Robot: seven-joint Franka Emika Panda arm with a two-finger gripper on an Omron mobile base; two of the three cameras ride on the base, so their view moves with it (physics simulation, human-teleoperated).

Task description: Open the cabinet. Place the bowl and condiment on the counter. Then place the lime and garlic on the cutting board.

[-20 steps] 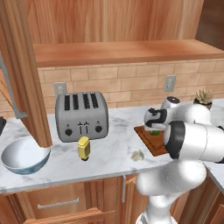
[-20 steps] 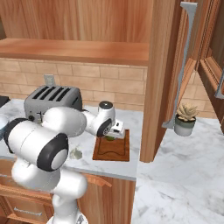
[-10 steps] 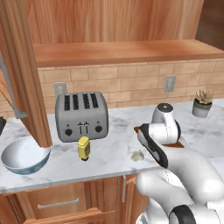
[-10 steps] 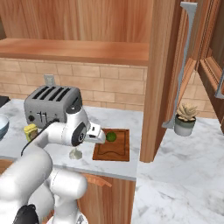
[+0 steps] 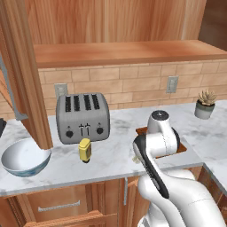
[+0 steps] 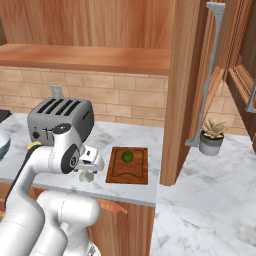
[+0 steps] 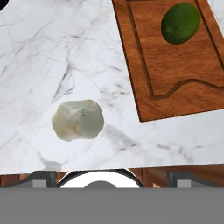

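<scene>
Three of the four items look placed; the garlic remains off the board.

Left base view: the bowl (image 5: 25, 157) sits at lower left on the counter (image 5: 111, 155), the condiment (image 5: 85, 150) upright just in front of the toaster (image 5: 83, 117). The cabinet (image 5: 26, 75) door stands open at the left edge. The arm's white body covers most of the cutting board (image 5: 179, 146) at centre right.

Right base view: the lime (image 6: 127, 156) rests on the cutting board (image 6: 128, 165) at centre. The garlic (image 6: 86, 175) lies on the marble left of the board, near the counter's front edge, with the gripper (image 6: 92, 161) directly above it.

Hand view: the garlic (image 7: 78, 120) is at lower left, apart from the board (image 7: 175, 65), with the lime (image 7: 180, 22) at upper right. The jaws stand fully spread, holding nothing; the fingertips themselves are not clearly visible.

Risk, judged: the lumpy bulb could roll or squirt from an off-centre pinch, and the front edge is close, so it could drop to the floor. On placement, a careless release could nudge the round lime off the board.
</scene>
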